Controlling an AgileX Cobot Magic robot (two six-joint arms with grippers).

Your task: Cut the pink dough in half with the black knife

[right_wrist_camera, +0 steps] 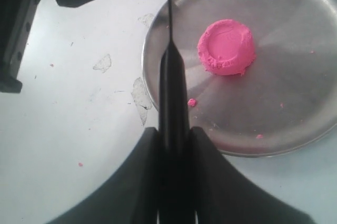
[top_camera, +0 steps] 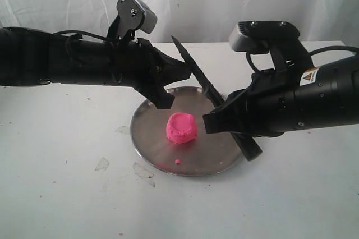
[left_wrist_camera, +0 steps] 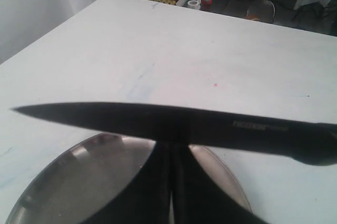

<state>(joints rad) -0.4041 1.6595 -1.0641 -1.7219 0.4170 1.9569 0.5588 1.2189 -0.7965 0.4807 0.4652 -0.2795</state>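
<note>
— Right gripper (top_camera: 224, 118) was clamped on the black knife (top_camera: 196, 73) by its handle, blade slanting up over the steel plate (top_camera: 151, 143).
— And the left gripper (top_camera: 176, 76)?
— Pinched shut on nothing, right by the blade. The pink dough (top_camera: 181, 127) sat whole on the plate, uncut.

— What is carrying everything here?

— A white table (top_camera: 61, 188) is filling the scene, with its top looking scuffed and marked.

— And what is lying directly on it?

— 1 round steel plate (top_camera: 150, 141) is sitting near the middle. Just beside the plate's edge, a few thin translucent flakes (top_camera: 102, 164) are lying flat on the surface. Tiny pink specks (right_wrist_camera: 80, 164) are scattering across the white top too, well apart from each other.

— Is anything else resting on it?

— Too small to tell.
</note>
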